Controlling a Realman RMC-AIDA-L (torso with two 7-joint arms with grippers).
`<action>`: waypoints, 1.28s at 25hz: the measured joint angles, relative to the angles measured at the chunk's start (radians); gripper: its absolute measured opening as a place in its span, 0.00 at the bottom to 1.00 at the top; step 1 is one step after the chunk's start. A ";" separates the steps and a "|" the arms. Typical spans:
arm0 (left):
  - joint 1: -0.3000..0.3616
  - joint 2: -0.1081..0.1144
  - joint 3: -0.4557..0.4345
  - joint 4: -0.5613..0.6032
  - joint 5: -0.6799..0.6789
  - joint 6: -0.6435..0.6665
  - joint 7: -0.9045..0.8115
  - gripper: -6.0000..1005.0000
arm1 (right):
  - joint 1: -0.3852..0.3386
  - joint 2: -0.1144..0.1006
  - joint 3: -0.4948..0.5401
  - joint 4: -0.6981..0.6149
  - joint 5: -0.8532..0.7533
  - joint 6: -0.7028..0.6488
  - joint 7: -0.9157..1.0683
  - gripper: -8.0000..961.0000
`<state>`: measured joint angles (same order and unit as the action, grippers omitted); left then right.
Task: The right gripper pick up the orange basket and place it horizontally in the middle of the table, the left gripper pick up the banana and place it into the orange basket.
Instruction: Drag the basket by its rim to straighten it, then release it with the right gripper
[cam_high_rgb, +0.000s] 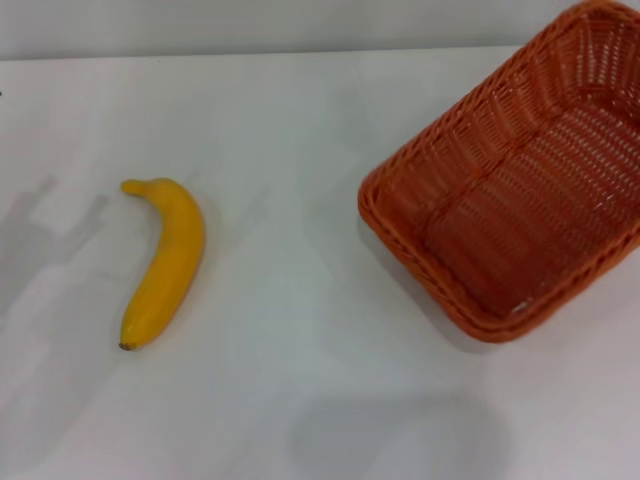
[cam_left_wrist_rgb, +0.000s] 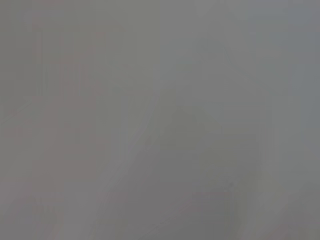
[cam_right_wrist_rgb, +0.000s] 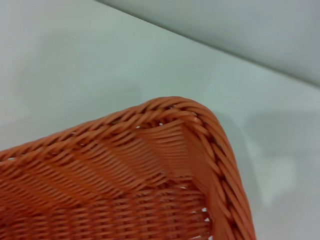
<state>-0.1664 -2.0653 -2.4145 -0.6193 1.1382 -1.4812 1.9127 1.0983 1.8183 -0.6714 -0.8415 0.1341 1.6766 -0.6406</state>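
The orange basket (cam_high_rgb: 520, 190) sits at the right of the white table (cam_high_rgb: 290, 380), turned at an angle, its far end running off the head view's right edge. It holds nothing. The right wrist view looks down on one braided corner of the basket (cam_right_wrist_rgb: 165, 165) from close above. The yellow banana (cam_high_rgb: 165, 262) lies on the table at the left, stem toward the back, well apart from the basket. Neither gripper shows in any view. The left wrist view shows only a plain grey surface.
The table's back edge (cam_high_rgb: 250, 55) meets a grey wall. Faint arm shadows fall on the tabletop at the far left and at the front centre.
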 joint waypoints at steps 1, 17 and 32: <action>0.000 0.000 0.000 0.000 0.000 0.000 0.000 0.88 | -0.010 0.000 0.022 -0.002 0.004 0.006 0.004 0.17; 0.006 0.015 0.007 -0.038 0.010 -0.001 -0.026 0.88 | -0.340 0.020 0.173 -0.082 0.424 0.084 0.122 0.19; -0.015 0.025 0.006 -0.039 0.021 0.002 -0.029 0.88 | -0.455 0.148 0.150 -0.307 0.450 0.046 0.174 0.24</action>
<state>-0.1818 -2.0403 -2.4087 -0.6586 1.1589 -1.4788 1.8836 0.6436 1.9665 -0.5213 -1.1483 0.5844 1.7229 -0.4665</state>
